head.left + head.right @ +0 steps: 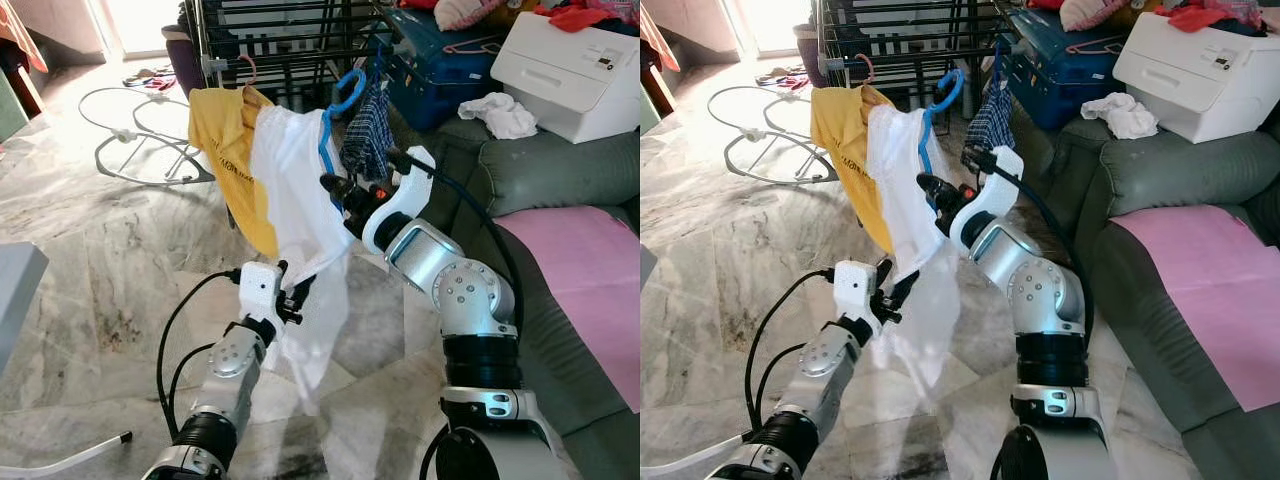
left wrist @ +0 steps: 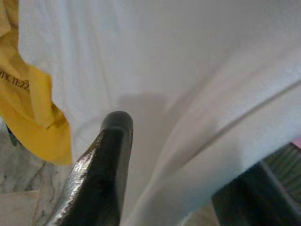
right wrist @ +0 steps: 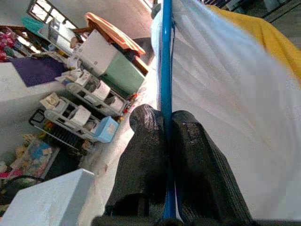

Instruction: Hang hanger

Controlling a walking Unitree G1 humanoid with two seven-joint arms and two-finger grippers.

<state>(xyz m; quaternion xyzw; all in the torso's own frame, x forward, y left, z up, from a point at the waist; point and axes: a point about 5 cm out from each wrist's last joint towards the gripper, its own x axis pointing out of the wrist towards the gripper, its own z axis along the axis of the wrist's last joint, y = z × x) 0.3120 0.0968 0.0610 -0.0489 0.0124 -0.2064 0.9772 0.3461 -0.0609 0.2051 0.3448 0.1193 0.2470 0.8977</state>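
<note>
- Your right tool (image 3: 165, 141) has its 2 black fingers (image 3: 146, 155) pressed together on the thin blue hanger (image 3: 165, 56); the plastic bar runs straight through the pinch. That tight hold is what carries the load while the hook is aimed.
- From the head cameras, the right tool (image 1: 338, 188) sits high, in front of the drying rack (image 1: 290, 40), with the hanger's blue hook (image 1: 347, 92) standing above it and close to the rack's dark bars. I cannot tell whether the hook is already over a bar or just beside one.
- The white shirt (image 1: 300, 230) hangs from the hanger and drapes down towards the marble floor (image 1: 110, 270). Its weight pulls straight down, so the hanger will want to swing if you move quickly.
- Your left tool (image 1: 292, 296) is low, pushed into the lower part of the white shirt. In the left wrist view 1 finger (image 2: 101, 174) lies against the cloth with the other dark finger apart from it, so it looks spread. It seems to be there to steady the cloth, not grip it.
- A yellow shirt (image 1: 232, 160) already hangs on the rack just beside the white one, touching it, and a checked cloth (image 1: 365, 130) hangs on the other side. The free gap between them is narrow.
- Judging from this, the hanger is raised but not yet released; seat the hook on a bar before you let go.
</note>
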